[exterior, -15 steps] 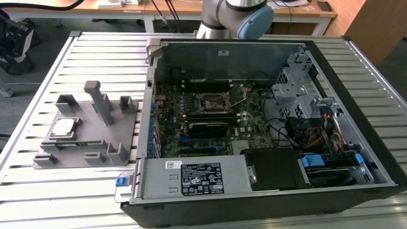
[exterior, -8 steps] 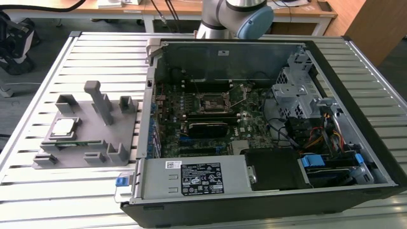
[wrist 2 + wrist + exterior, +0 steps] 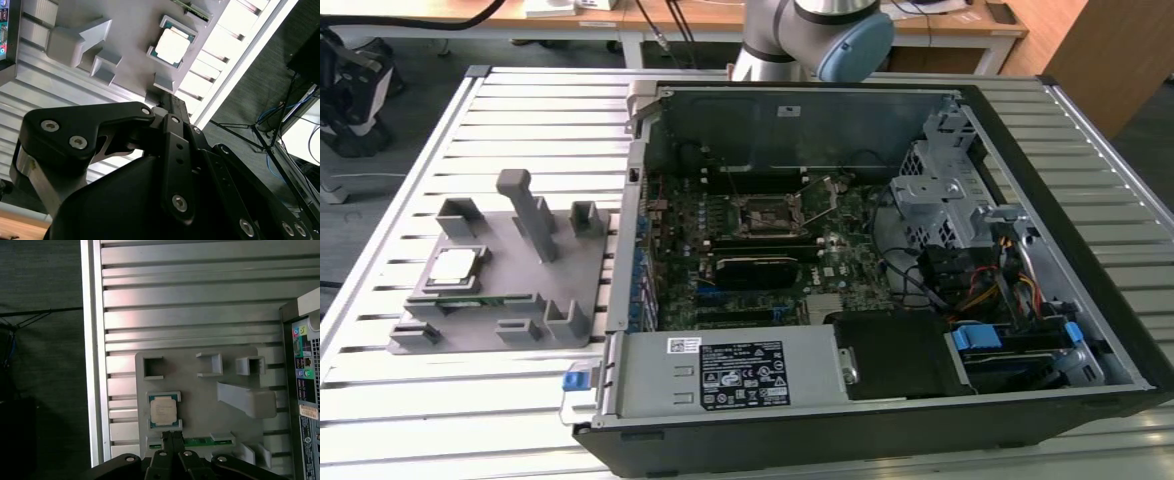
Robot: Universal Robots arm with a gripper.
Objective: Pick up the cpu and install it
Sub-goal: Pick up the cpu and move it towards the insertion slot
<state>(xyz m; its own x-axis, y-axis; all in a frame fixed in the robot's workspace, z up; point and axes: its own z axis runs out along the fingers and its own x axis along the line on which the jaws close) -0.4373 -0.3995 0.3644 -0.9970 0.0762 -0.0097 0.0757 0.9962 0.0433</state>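
1. Fingers (image 3: 172,436) look closed together with nothing between them. In both wrist views the tips (image 3: 170,102) sit apart from the cpu, near the fixture's edge. They are well above it.
2. The cpu (image 3: 163,410) lies flat in its corner-walled pocket on the grey fixture block (image 3: 200,405), silvery top up, not picked. It is just beside a green board strip (image 3: 200,442) slotted along the fixture's edge.
3. Risk, as I judge it:
   - Closed fingers coming down would hit the chip's top instead of straddling it.
   - The pocket's corner walls leave little room, so an off-centre approach could snag a wall or clip the green strip.
   - A tilted grasp could then seat the chip crooked in the socket and damage the contacts.
4. The exterior view gives the layout:
   - The cpu (image 3: 454,264) sits on the fixture block (image 3: 534,300), on the slatted tabletop (image 3: 520,110).
   - The open computer case (image 3: 1067,300) is at the exterior view's right, with the motherboard socket (image 3: 765,212) inside, well apart from the chip.
   - The arm (image 3: 814,30) is at the far side.
5. The second wrist view shows the cpu (image 3: 172,46) past the gripper body. The first wrist view looks straight down on it and also shows the case's rear port panel (image 3: 302,360).
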